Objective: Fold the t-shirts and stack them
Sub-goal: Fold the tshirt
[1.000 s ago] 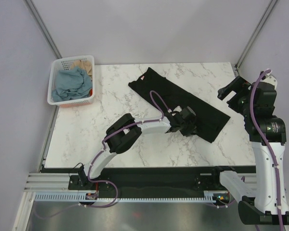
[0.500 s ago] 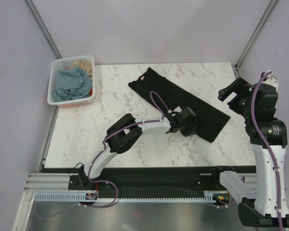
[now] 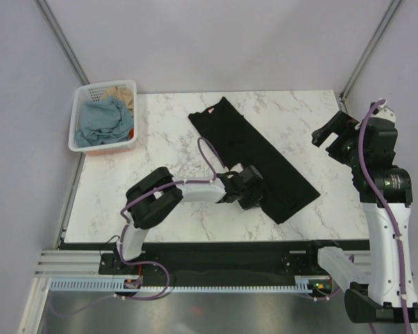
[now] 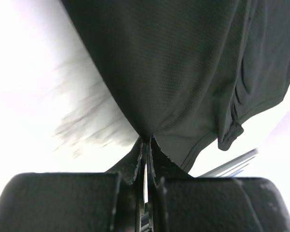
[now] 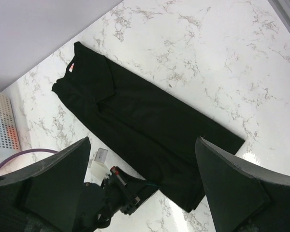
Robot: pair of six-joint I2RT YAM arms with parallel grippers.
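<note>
Since the left tool is pinched shut on the near edge of the black t-shirt, cloth tenting up from its closed fingers, the fold (as I judge it) will go best if the pinch travels low and straight across the band. That way the layers should neither bunch nor slide. The right tool hangs wide and empty above the right side of the surface; it could pin the far end. The shirt lies as a long diagonal band mid-surface, neck toward the far left.

Only the left wrist view shows the grip itself. The right wrist view gives the pinkish neck label most clearly. The top view best shows the basket at the far-left corner, with a blue t-shirt heaped inside.
</note>
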